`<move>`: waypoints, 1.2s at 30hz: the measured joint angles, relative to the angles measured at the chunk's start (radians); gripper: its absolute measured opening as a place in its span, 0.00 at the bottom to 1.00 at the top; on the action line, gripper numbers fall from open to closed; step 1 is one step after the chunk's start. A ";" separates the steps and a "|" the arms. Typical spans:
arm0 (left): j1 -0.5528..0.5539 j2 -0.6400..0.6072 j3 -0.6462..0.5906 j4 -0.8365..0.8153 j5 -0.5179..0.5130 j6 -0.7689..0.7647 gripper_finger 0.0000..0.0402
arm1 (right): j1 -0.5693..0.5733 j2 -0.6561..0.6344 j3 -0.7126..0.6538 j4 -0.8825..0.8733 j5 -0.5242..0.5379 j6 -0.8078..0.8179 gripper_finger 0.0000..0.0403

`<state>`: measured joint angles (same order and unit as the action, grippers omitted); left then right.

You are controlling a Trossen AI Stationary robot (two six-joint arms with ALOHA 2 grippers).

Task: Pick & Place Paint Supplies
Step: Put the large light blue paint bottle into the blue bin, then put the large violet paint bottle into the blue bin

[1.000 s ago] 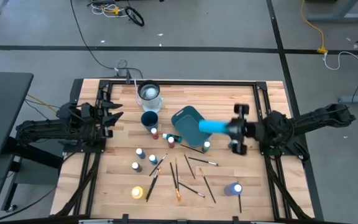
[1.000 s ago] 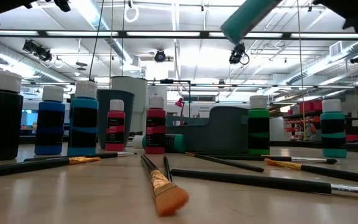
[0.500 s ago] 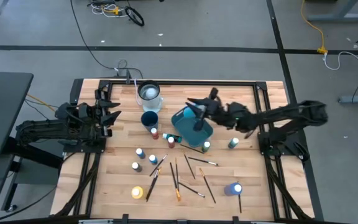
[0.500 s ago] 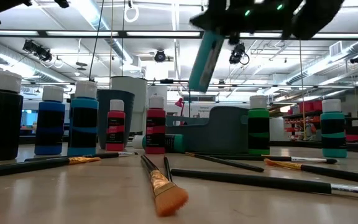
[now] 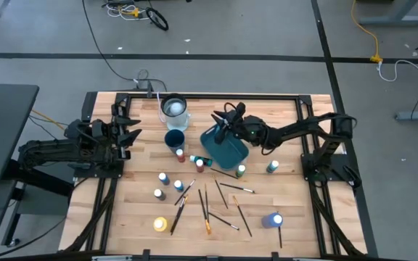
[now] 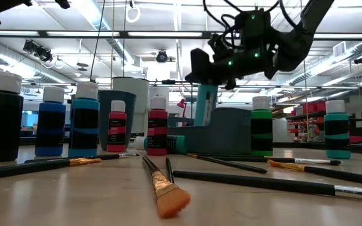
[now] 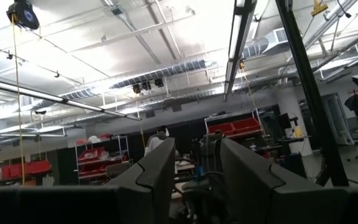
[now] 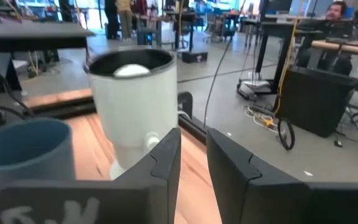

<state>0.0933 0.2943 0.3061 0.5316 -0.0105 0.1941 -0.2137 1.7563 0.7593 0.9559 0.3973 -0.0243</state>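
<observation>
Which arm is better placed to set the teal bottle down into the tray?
Right. The right claw is over the tray, shut on the teal bottle, so it likely only needs to lower and release. The left claw waits open far to the left, away from the tray.

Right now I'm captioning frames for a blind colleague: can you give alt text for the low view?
The right gripper hangs over the teal tray, lowering a teal bottle toward it. Capped paint bottles stand in a row across the table, and brushes lie in front.
</observation>
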 joint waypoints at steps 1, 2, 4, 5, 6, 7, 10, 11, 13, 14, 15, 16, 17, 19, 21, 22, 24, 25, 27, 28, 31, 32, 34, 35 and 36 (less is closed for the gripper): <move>0.000 0.000 0.000 0.000 0.000 0.001 0.34 | -0.003 0.008 0.000 0.004 -0.005 -0.002 0.19; 0.000 0.000 0.000 0.000 0.000 0.001 0.34 | -0.008 0.012 0.000 -0.001 -0.015 -0.006 0.19; 0.000 0.000 0.000 0.000 0.000 0.001 0.34 | -0.015 0.020 0.000 -0.005 -0.027 -0.009 0.20; 0.000 0.000 0.000 0.000 0.000 0.001 0.34 | -0.019 0.024 0.000 -0.006 -0.036 -0.009 0.19; 0.000 0.000 0.000 -0.001 0.000 0.002 0.34 | -0.023 0.026 0.000 -0.010 -0.051 -0.009 0.19; 0.000 0.000 0.000 -0.001 0.000 0.002 0.34 | -0.026 0.028 0.000 -0.011 -0.063 -0.009 0.19; 0.000 0.000 0.000 -0.001 0.000 0.003 0.34 | -0.034 0.028 0.000 -0.011 -0.094 -0.009 0.20; 0.000 0.000 0.000 -0.001 0.000 0.004 0.34 | -0.036 0.028 0.000 -0.009 -0.097 -0.009 0.21; 0.000 0.000 0.000 -0.001 0.000 0.004 0.34 | -0.040 0.027 0.002 -0.003 -0.098 -0.010 0.24; 0.000 0.000 0.000 -0.001 0.000 0.004 0.34 | -0.042 0.027 0.002 -0.004 -0.098 -0.010 0.26; 0.000 0.000 0.000 -0.001 0.000 0.004 0.34 | -0.043 0.027 0.002 -0.007 -0.098 -0.010 0.27; 0.000 0.000 0.000 -0.001 0.000 0.004 0.34 | -0.044 0.027 0.002 -0.007 -0.098 -0.015 0.28; 0.000 0.000 0.000 -0.001 0.000 0.004 0.34 | -0.043 0.027 0.002 -0.001 -0.098 -0.022 0.30; 0.000 0.000 0.000 -0.002 0.000 0.004 0.34 | -0.043 0.027 0.002 0.033 -0.100 -0.046 0.32; 0.000 0.000 0.000 -0.002 0.000 0.004 0.34 | -0.038 0.019 0.002 0.073 -0.103 -0.070 0.34; 0.000 0.000 0.000 -0.002 0.000 0.004 0.34 | -0.034 0.008 0.001 0.075 -0.112 -0.082 0.35; 0.000 0.000 0.000 -0.002 0.000 0.004 0.34 | -0.023 -0.030 0.001 0.059 -0.154 -0.105 0.36; 0.000 0.000 0.000 -0.002 0.000 0.002 0.34 | -0.015 -0.053 0.001 0.037 -0.184 -0.112 0.37; 0.000 0.000 0.000 -0.002 0.000 0.001 0.34 | 0.001 -0.109 0.001 -0.025 -0.260 -0.115 0.38; 0.000 0.000 0.000 -0.003 0.000 0.001 0.34 | 0.010 -0.140 0.001 -0.067 -0.305 -0.115 0.38; 0.000 0.000 0.000 -0.011 0.000 0.001 0.34 | 0.042 -0.244 0.000 -0.228 -0.440 -0.117 0.38; 0.000 0.000 0.000 -0.018 0.000 0.001 0.34 | 0.054 -0.281 0.000 -0.289 -0.470 -0.119 0.38; 0.000 0.000 0.000 -0.032 0.000 0.001 0.34 | 0.081 -0.350 0.000 -0.391 -0.494 -0.119 0.38; 0.000 0.003 0.000 -0.034 0.000 0.001 0.34 | 0.097 -0.386 0.000 -0.441 -0.493 -0.125 0.38; 0.000 0.007 0.000 -0.035 0.002 0.001 0.34 | 0.113 -0.418 0.000 -0.491 -0.487 -0.138 0.38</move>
<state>0.0933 0.3009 0.3061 0.4970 -0.0087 0.1953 -0.1002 1.3384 0.7597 0.4652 -0.0900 -0.1625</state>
